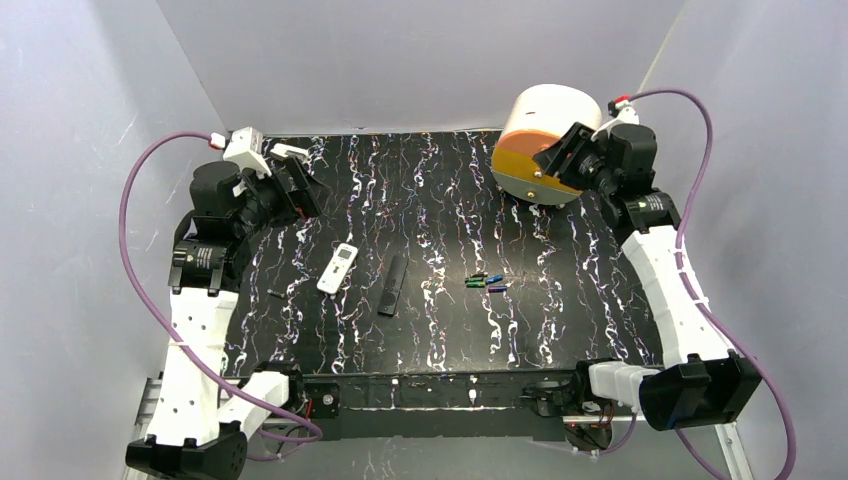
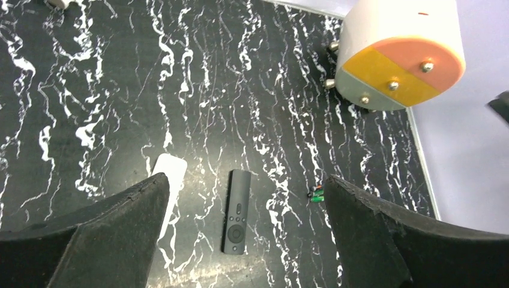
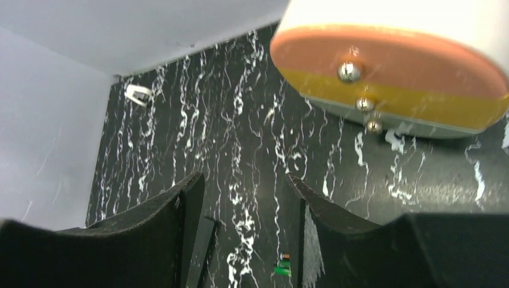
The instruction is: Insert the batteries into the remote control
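holding left gripper (image 2: 245, 177) wide apart, right gripper (image 3: 245, 177) half spread, both empty. finding remote (image 1: 337, 268) lying near-right of left gripper, long axis running near-far; batteries (image 1: 485, 282) lying further right, nearer right gripper.

Left arm (image 1: 195, 345) and right arm (image 1: 668, 285): white shell links, black joint housings, black bases. A purple cable (image 1: 128, 240) loops along each to a white wrist fitting. Fingers (image 2: 114, 231) matte black, rough-textured, wedge-shaped.
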Motion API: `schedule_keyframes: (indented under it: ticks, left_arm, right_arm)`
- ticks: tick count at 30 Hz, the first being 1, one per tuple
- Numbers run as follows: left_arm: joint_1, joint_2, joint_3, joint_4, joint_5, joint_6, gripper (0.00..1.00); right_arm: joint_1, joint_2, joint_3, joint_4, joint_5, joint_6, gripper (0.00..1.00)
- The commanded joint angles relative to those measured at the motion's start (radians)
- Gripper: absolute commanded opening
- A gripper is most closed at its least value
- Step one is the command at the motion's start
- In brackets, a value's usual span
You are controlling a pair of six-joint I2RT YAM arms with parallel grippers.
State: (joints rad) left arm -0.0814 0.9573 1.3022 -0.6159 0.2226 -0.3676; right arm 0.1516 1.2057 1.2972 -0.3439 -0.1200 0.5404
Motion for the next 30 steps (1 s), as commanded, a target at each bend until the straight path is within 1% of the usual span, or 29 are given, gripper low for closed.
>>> schedule_keyframes:
  ticks: [1,5,8,11,15,17,20,23,26,30]
  left_arm:
    - [0.005,-0.007,-0.013,0.099,0.068,-0.052,0.98]
    - [0.004,0.032,-0.046,0.122,0.088,-0.076,0.99]
    - [0.005,0.060,-0.094,0.144,0.129,-0.070,0.98]
    - [-0.024,0.107,-0.131,0.149,0.169,-0.088,0.99]
    - [-0.136,0.157,-0.185,0.141,0.107,-0.116,0.99]
    - [-0.183,0.179,-0.198,0.123,0.065,-0.112,0.99]
    - [-0.221,0.205,-0.207,0.107,0.027,-0.107,0.98]
    - [-0.265,0.242,-0.222,0.107,-0.007,-0.109,0.98]
    - [-0.322,0.303,-0.236,0.114,-0.028,-0.139,0.93]
    - [-0.438,0.417,-0.248,0.126,-0.128,-0.195,0.89]
  right_arm:
    - [-0.003,-0.059,-0.073,0.039,-0.038,0.055,0.60]
    - [-0.003,-0.103,-0.162,0.105,-0.006,0.058,0.64]
    - [-0.002,-0.142,-0.227,0.191,-0.022,0.066,0.69]
    - [-0.002,-0.136,-0.252,0.187,-0.021,0.097,0.70]
    - [-0.003,-0.092,-0.253,0.145,-0.063,0.076,0.68]
    - [-0.001,-0.091,-0.291,0.181,-0.102,0.077,0.69]
    - [0.008,-0.094,-0.349,0.254,-0.210,0.065,0.68]
    - [0.027,-0.085,-0.393,0.266,-0.207,0.098,0.66]
    - [0.041,-0.065,-0.421,0.251,-0.199,0.142,0.63]
    - [0.073,-0.053,-0.457,0.250,-0.176,0.167,0.62]
